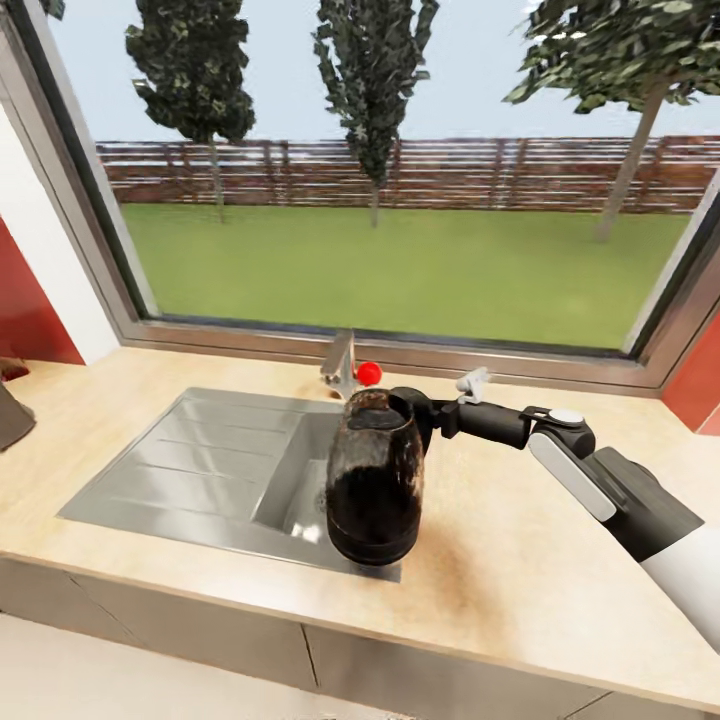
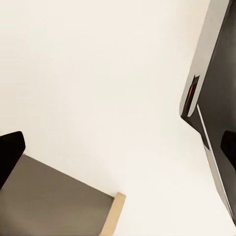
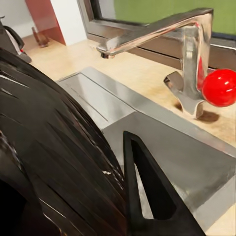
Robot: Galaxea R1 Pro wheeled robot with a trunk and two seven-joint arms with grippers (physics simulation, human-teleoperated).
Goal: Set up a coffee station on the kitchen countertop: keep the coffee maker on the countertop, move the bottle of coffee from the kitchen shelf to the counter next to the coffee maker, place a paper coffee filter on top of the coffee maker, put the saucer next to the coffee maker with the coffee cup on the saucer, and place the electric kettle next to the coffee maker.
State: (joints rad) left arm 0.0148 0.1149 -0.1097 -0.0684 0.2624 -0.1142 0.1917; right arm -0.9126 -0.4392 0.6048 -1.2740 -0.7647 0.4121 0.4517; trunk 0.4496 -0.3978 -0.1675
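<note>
**Desk:** Jaws first: what does the right arm have?

**Photographer:** Clamped on the rounded, dark see-through electric kettle (image 1: 373,478). The right gripper (image 1: 408,412) grips it at the black loop handle (image 3: 150,189), at the kettle's two o'clock in the head view. The left gripper's state I cannot tell; its wrist camera catches a pale wall, a grey-brown panel (image 2: 54,201) and a dark slab edge (image 2: 216,98).

**Desk:** Largest to smallest, then.

**Photographer:** Biggest is the wide grey-framed window (image 1: 400,345), twelve o'clock, giving onto a green lawn (image 1: 400,265), a brown slatted fence (image 1: 450,172) and three dark trees (image 1: 372,90). Below it runs the long light tan speckled countertop (image 1: 520,590) over grey cabinet fronts (image 1: 250,640). Set into it at nine o'clock from the kettle is the brushed steel sink (image 1: 190,465) with a ribbed drainer. The black-and-white right arm (image 1: 600,480) reaches in from four o'clock.

**Desk:** And the kettle's position?

**Photographer:** Upright over the sink's right rim, its black base at the front corner of the basin; whether it touches I cannot tell.

**Desk:** Small items?

**Photographer:** A steel angular tap (image 1: 340,362) at the kettle's twelve o'clock, with a red ball knob (image 1: 369,373) just beside it. A dark grey object's edge (image 1: 12,415) sits at nine o'clock on the counter.
</note>
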